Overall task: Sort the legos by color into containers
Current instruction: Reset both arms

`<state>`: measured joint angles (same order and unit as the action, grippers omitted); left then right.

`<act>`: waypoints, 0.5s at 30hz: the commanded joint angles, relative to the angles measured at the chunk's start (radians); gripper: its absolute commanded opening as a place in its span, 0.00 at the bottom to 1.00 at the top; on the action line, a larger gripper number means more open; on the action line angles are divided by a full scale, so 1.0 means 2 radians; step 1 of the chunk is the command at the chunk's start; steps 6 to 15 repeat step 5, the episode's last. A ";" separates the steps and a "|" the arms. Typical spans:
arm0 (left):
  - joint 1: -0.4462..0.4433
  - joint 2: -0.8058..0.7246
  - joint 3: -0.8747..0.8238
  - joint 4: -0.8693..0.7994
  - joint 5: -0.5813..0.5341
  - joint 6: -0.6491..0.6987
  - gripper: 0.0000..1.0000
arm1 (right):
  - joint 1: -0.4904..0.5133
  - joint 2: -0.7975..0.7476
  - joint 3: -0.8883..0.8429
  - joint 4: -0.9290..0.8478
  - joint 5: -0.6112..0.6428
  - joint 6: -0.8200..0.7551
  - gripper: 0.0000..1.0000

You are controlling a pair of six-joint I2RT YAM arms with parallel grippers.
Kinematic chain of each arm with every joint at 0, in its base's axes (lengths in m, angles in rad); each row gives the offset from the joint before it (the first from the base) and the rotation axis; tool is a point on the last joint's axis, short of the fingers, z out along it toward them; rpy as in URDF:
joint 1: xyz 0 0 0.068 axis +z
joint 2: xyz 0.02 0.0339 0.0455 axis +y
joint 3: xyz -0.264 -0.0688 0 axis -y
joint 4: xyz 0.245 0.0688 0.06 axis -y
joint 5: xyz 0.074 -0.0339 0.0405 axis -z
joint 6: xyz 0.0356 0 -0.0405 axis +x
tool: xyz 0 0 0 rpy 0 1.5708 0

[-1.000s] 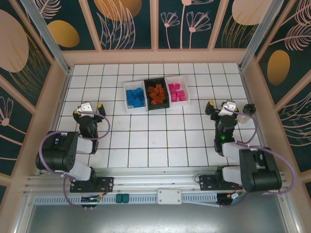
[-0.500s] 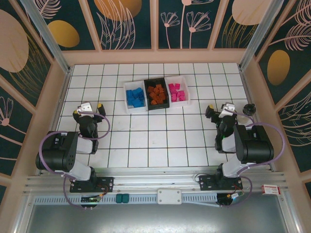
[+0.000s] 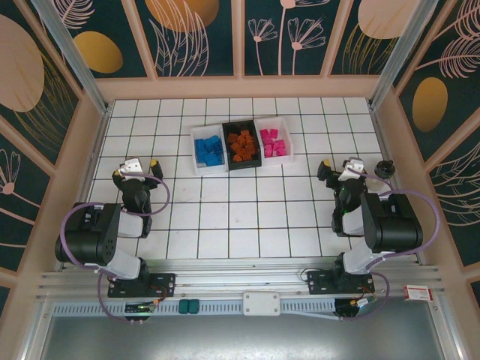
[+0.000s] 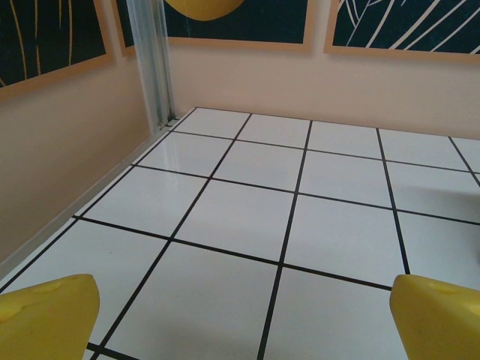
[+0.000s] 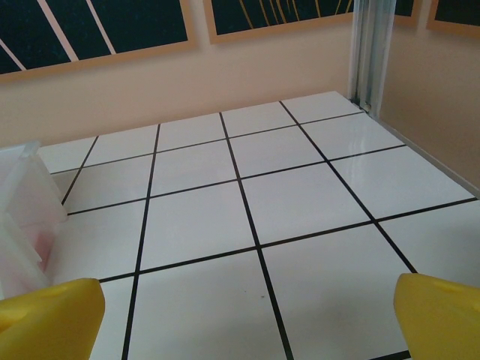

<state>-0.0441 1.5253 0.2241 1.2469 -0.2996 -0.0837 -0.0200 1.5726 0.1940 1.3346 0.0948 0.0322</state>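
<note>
Filling the containers [image 3: 194,154], legos [image 3: 242,147] lie well apart from both wide-open jaws.

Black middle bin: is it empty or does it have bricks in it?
Loaded. The black bin holds a heap of orange-brown legos covering most of its floor in the top view; no other colour shows among them.

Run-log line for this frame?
sort looks done | blue legos: left white bin | orange legos: black bin | pink legos: right white bin | left gripper: open | right gripper: open
</note>
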 commanded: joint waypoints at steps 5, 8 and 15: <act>0.003 -0.003 -0.002 0.028 -0.004 -0.010 0.99 | 0.001 -0.001 0.001 0.023 -0.003 0.001 0.99; 0.003 -0.003 -0.002 0.028 -0.004 -0.010 0.99 | 0.001 -0.001 0.001 0.023 -0.003 0.001 0.99; 0.003 -0.003 -0.002 0.028 -0.004 -0.010 0.99 | 0.001 -0.001 0.001 0.023 -0.003 0.001 0.99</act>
